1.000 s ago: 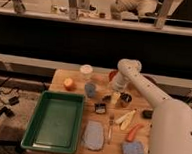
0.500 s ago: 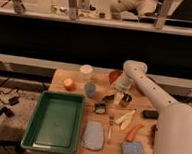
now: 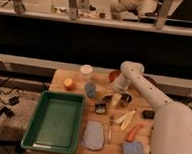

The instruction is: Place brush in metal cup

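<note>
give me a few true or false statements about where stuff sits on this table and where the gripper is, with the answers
1. The green tray sits on the left part of the table as the camera sees it. True.
2. The orange lies inside the green tray. False: it sits on the table just behind the tray's far edge.
3. The gripper is down low over the table, right beside the metal cup. True.
4. The white cup stands nearer the camera than the blue cup. False: it stands behind the blue cup, by the far edge.
</note>
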Motion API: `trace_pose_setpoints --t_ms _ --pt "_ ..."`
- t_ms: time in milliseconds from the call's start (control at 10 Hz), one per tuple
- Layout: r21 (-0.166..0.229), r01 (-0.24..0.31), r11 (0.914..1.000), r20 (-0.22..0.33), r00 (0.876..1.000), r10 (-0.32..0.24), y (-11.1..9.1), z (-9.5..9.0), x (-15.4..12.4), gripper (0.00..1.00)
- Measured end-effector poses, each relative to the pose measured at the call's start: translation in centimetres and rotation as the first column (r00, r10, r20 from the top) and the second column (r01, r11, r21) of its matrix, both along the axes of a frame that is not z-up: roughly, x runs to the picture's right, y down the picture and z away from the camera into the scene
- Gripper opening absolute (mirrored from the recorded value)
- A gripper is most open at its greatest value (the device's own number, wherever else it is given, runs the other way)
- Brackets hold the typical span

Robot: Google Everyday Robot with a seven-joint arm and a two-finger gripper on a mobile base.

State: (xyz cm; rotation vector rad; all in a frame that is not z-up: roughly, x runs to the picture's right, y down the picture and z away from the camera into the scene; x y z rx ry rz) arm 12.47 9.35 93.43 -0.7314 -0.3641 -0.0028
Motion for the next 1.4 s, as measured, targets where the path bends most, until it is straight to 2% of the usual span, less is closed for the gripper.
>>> trace_pose_setpoints --t_ms 300,900,1300,1400 --pt "-0.004 -0.003 1.0 0.002 1.0 0.003 0.12 0.53 0.22 0.8" --pt "0.012 -0.007 0.9999 0.005 1.0 0.007 -0.19 0.17 0.63 0.8" --pt "0.005 -0.009 0.9999 0.018 1.0 0.009 -0.11 0.41 0.43 0.8" --pt "0.001 -0.007 1.0 0.023 1.0 0.007 -0.04 0.46 0.36 0.75"
